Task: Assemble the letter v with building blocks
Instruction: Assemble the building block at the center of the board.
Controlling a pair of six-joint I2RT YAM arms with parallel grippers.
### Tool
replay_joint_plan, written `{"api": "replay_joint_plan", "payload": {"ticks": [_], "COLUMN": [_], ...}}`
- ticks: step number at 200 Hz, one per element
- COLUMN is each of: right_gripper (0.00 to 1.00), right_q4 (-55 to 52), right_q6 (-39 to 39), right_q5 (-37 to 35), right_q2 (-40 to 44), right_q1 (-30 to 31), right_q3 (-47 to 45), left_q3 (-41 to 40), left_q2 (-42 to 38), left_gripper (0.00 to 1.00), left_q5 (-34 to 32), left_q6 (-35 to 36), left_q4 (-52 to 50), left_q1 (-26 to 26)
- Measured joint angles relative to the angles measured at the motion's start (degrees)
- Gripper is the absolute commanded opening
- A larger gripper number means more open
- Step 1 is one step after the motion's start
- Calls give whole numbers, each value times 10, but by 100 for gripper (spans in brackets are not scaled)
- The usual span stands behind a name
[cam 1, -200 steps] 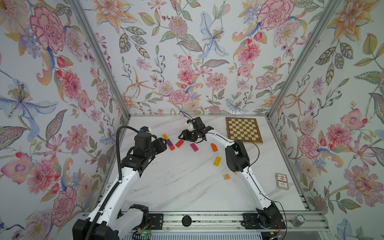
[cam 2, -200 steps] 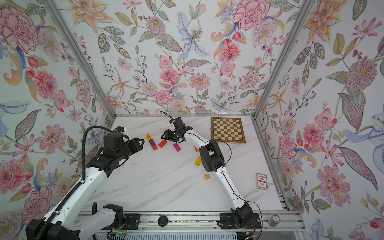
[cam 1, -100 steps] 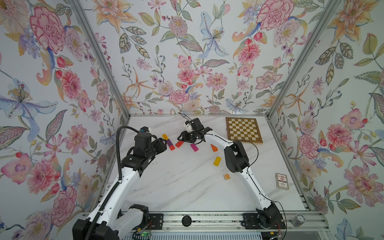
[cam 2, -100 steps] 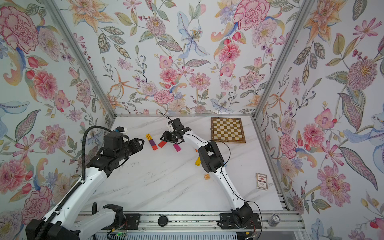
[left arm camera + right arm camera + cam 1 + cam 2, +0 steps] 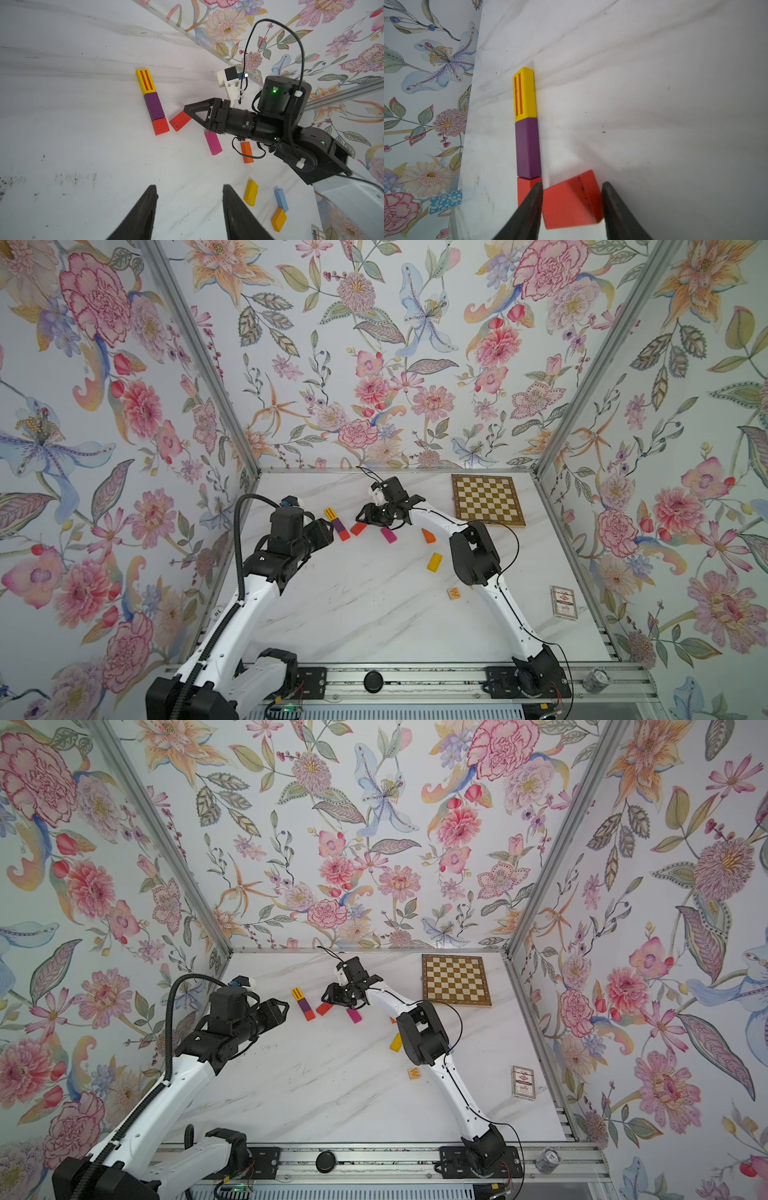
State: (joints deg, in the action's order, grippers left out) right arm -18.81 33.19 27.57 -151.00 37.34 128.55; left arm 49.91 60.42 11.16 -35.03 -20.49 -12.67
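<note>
Over on the left, the left gripper [image 5: 190, 209] hangs above the marble table [image 5: 374, 622] with its jaws spread and nothing between them, well short of the blocks.

Next comes the first arm of the letter, already laid. A striped yellow block [image 5: 331, 514], a purple block [image 5: 338, 524] and a red block [image 5: 343, 535] sit end to end in one straight row.

Just beside that red end lies a second red block [image 5: 571, 203], flat and angled away from the row. The right gripper [image 5: 572, 187] has its jaws around it, but hasn't closed on it yet. To my eye this is the corner step, starting the second arm of the V.

Further right a magenta block [image 5: 389, 535], an orange block [image 5: 428, 536], a plain yellow block [image 5: 434, 562] and a W cube [image 5: 454, 593] lie loose and apart.

I'd say the next move calls for closing on that block and nudging it until its near end meets the row's red end. It then needs releasing cleanly, because the inner finger sits right against that row and could shove it crooked. The magenta block looks the handiest to add after that.
</note>
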Motion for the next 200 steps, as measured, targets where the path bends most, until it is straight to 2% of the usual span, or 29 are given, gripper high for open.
{"api": "replay_joint_plan", "payload": {"ticks": [70,200], "right_gripper": [41,40], "right_q4": [-11,-16], "right_q6": [-3,-4], "right_q5": [-14,-17], "right_q2": [10,23], "right_q1": [4,9], "right_q3": [-12,-30], "left_q3": [0,-7], "left_q2": [0,-1], "left_gripper": [54,54], "left_q5": [0,2], "left_q6": [0,-4], "left_q4": [0,-2], "left_q1": [0,0]}}
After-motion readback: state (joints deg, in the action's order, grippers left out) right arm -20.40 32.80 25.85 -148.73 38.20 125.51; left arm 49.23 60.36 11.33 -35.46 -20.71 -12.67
